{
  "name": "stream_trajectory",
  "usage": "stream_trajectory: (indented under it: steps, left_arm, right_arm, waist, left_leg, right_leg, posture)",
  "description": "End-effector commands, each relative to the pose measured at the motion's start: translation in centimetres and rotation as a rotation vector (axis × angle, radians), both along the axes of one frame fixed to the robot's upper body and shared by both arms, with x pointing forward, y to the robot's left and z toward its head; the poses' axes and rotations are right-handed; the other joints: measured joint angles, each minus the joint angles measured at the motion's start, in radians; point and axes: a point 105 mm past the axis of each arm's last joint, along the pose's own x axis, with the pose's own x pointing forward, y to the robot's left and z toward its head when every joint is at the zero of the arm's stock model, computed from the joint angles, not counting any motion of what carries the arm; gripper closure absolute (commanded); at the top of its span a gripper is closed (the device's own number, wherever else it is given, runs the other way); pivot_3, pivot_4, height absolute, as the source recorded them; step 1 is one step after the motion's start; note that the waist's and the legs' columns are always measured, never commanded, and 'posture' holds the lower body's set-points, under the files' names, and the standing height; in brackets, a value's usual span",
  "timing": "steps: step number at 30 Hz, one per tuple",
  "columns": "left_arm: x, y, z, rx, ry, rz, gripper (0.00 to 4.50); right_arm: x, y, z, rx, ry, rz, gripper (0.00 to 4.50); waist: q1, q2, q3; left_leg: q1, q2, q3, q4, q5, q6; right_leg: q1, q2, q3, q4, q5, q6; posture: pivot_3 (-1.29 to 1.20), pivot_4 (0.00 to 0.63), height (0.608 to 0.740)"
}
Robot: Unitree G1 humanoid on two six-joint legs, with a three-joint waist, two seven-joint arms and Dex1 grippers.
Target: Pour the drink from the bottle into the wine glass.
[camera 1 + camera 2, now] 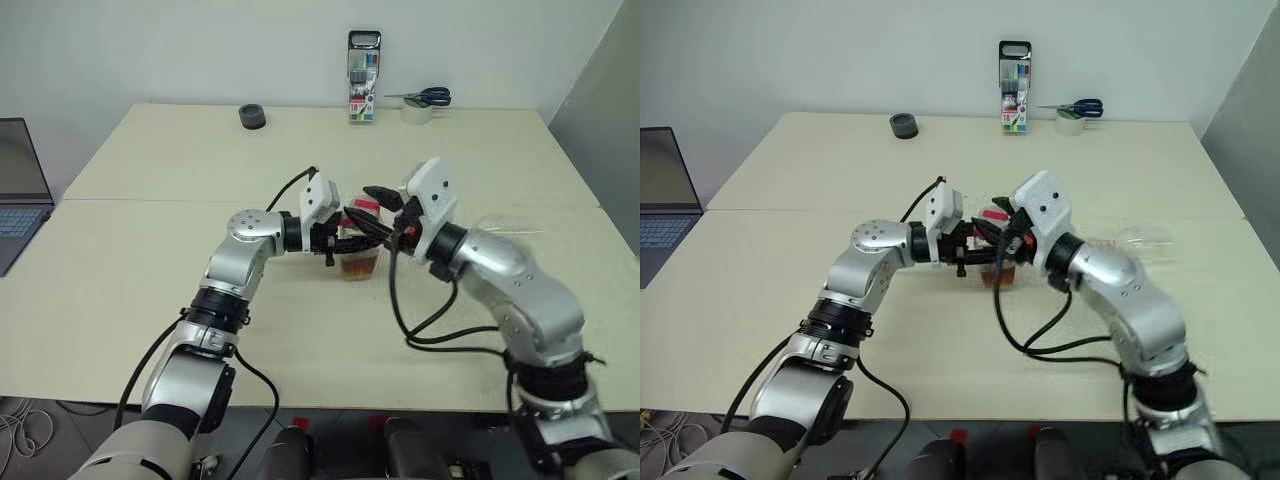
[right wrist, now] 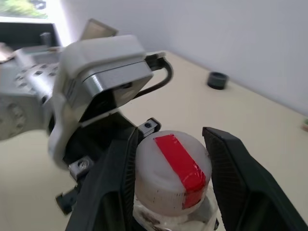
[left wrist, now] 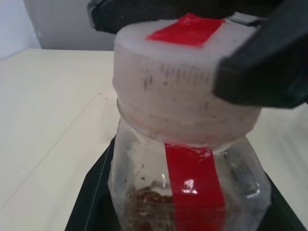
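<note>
Bottle (image 1: 358,262) is held upright by the left gripper above mid-table, between the two grippers, near the seam where the two tabletops meet. Clear squarish body, red label strip down one side, a shallow layer of amber-brown drink (image 3: 150,199) at the bottom. Cap (image 2: 172,171) is whitish with a red tape strip across the top, seated on the neck.

Left gripper (image 1: 345,240) comes in from the left, level, fingers pressed tight on the bottle body below the cap; left wrist view shows the black fingers flanking the clear wall.

Right gripper (image 2: 169,179) comes in from the right and slightly above. Its two black fingers (image 2: 115,185) straddle the cap, one on each side. The left-hand finger looks against the cap wall; the other sits just beside it with a thin gap showing. Cannot tell whether the cap is actually pinched.

Wine glass (image 1: 1143,238) is to the right of the bottle, beyond the right forearm, faint against the table (image 1: 150,270).

Far edge: black tape roll (image 1: 252,116) at left, marker pack (image 1: 364,76) standing at centre, scissors (image 1: 424,97) on a white tape roll to the right. Laptop (image 1: 20,190) off the left edge.
</note>
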Motion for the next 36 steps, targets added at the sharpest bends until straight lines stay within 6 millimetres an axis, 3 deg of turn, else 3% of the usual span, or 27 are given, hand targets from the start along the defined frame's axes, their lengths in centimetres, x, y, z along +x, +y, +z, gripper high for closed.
stream_trajectory:
  steps: [1, 5, 6, 9, 12, 14, 18, 23, 36]
  left_arm:
    - [-0.4, -0.1, 2.5, -0.022, -0.081, -0.045, 2.74]
    - [0.0, -0.1, 2.8, -0.039, -0.089, -0.027, 2.74]
    - [0.0, -0.1, 2.8, -0.041, -0.088, -0.024, 2.74]
    - [0.0, -0.2, 2.6, -0.049, -0.080, -0.007, 2.76]
    - [0.5, 0.0, 2.4, -0.059, -0.070, 0.030, 2.76]
    - [0.8, 0.1, 2.5, -0.063, -0.066, 0.053, 2.76]
    - [1.3, -0.3, 2.5, -0.075, -0.052, 0.075, 2.76]
    - [1.5, -0.5, 2.5, -0.073, -0.048, 0.067, 2.76]
    - [1.5, -0.8, 2.5, -0.060, -0.055, 0.049, 2.76]
  right_arm:
    - [1.1, -1.7, 0.2, -0.199, 0.004, 0.206, 2.70]
    - [1.5, -2.4, 1.1, -0.186, 0.085, 0.249, 2.70]
    - [1.7, -2.5, 1.6, -0.152, 0.072, 0.227, 1.94]
    - [2.1, -3.1, 2.9, -0.080, 0.027, 0.145, 0.95]
    - [0.7, -3.5, 4.4, -0.010, -0.004, 0.092, 0.01]
    - [-0.6, -3.4, 4.8, 0.030, 0.001, 0.082, 0.00]
    - [-1.6, -2.4, 3.2, 0.117, -0.047, -0.120, 0.00]
    - [-1.0, -1.2, 2.5, 0.183, -0.089, -0.286, 0.00]
    - [-0.3, 0.4, 1.8, 0.227, -0.097, -0.377, 0.00]
  waist:
    - [-0.001, 0.000, 0.000]
    - [-0.002, 0.000, 0.000]
    - [-0.001, 0.000, 0.000]
    - [0.001, 0.000, 0.000]
    - [0.002, 0.000, 0.000]
    - [0.004, 0.000, 0.000]
    - [0.005, 0.000, 0.000]
    - [0.001, 0.000, 0.000]
    - [0.000, 0.000, 0.000]
  left_leg:
    - [0.001, 0.000, 0.001, 0.000, 0.000, 0.000]
    - [0.001, 0.002, -0.001, -0.001, 0.000, 0.000]
    - [0.001, 0.002, -0.001, -0.001, 0.000, 0.000]
    - [-0.001, 0.001, -0.002, -0.001, 0.002, -0.003]
    - [-0.003, 0.001, -0.003, 0.000, 0.002, -0.003]
    - [-0.004, 0.001, -0.005, 0.000, 0.002, -0.004]
    - [-0.005, 0.001, -0.006, 0.000, 0.002, -0.004]
    - [-0.007, 0.000, -0.004, 0.002, 0.003, -0.003]
    - [-0.008, 0.000, -0.004, 0.001, 0.003, -0.004]
  right_leg:
    - [0.000, 0.000, 0.000, 0.000, 0.000, 0.000]
    - [0.000, 0.001, -0.001, 0.000, 0.000, 0.000]
    - [0.000, 0.001, -0.001, 0.000, 0.000, 0.000]
    - [-0.002, -0.001, 0.000, 0.000, 0.000, 0.000]
    - [-0.002, -0.004, 0.000, 0.000, 0.000, 0.000]
    - [-0.003, -0.004, -0.001, 0.000, 0.000, 0.000]
    - [-0.003, -0.004, -0.001, 0.000, 0.000, 0.000]
    - [-0.007, -0.002, 0.001, 0.003, 0.000, 0.000]
    - [-0.008, -0.001, 0.000, 0.003, 0.000, 0.000]
  posture:
    - [0.00, 0.150, 0.740]
    - [0.00, 0.150, 0.740]
    - [0.00, 0.150, 0.740]
    - [0.00, 0.150, 0.740]
    - [0.00, 0.150, 0.740]
    - [0.00, 0.150, 0.740]
    - [0.00, 0.150, 0.740]
    - [0.00, 0.150, 0.740]
    - [0.00, 0.150, 0.740]
